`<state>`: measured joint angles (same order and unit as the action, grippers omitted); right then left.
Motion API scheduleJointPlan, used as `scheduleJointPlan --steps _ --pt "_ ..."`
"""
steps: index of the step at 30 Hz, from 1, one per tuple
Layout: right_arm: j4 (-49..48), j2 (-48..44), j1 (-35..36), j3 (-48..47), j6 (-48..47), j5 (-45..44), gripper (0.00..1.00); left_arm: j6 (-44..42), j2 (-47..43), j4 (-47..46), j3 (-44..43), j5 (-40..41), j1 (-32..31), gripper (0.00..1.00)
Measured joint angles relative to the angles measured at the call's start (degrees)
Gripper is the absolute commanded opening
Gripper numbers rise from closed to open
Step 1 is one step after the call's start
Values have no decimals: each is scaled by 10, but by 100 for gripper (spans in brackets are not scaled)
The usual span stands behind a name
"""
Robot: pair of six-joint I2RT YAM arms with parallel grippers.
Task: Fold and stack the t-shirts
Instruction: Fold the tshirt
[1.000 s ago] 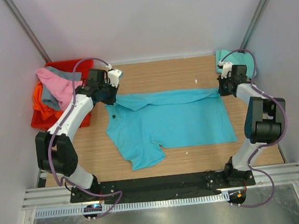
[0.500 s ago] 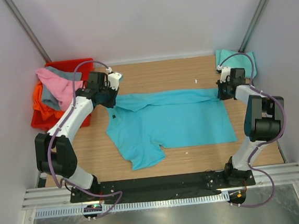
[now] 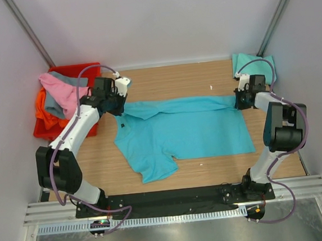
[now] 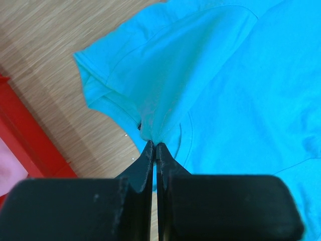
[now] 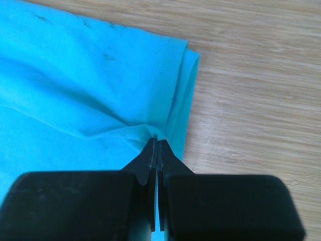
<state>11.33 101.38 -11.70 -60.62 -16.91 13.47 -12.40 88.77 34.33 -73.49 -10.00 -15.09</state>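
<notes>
The right gripper point(image 5: 156, 140) has sunk nearer, onto the far right corner of the bright turquoise-blue cloth t-shirt point(image 3: 195, 129); the left gripper point(image 4: 154, 144) has edged slightly nearer.

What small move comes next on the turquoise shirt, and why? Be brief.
Probably lower both corners onto the shirt and let go, the right one first. The left end effector and right end effector are each shut on a far corner of the turquoise shirt, the rest lying flat on the table, so setting the corners down should fold it.

Lab cell — white walls point(image 3: 158, 25), wooden table point(image 3: 174, 81)
</notes>
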Motion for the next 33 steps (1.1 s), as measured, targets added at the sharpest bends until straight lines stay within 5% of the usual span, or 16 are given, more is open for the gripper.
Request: scheduleJointPlan --steps 26,29,33 --pt "32 11 -6 4 -16 33 1 0 15 4 4 7 0 0" --pt "39 12 -7 0 -18 36 20 0 27 6 4 7 0 0" --pt "54 11 -8 -5 -25 42 18 0 30 7 3 7 0 0"
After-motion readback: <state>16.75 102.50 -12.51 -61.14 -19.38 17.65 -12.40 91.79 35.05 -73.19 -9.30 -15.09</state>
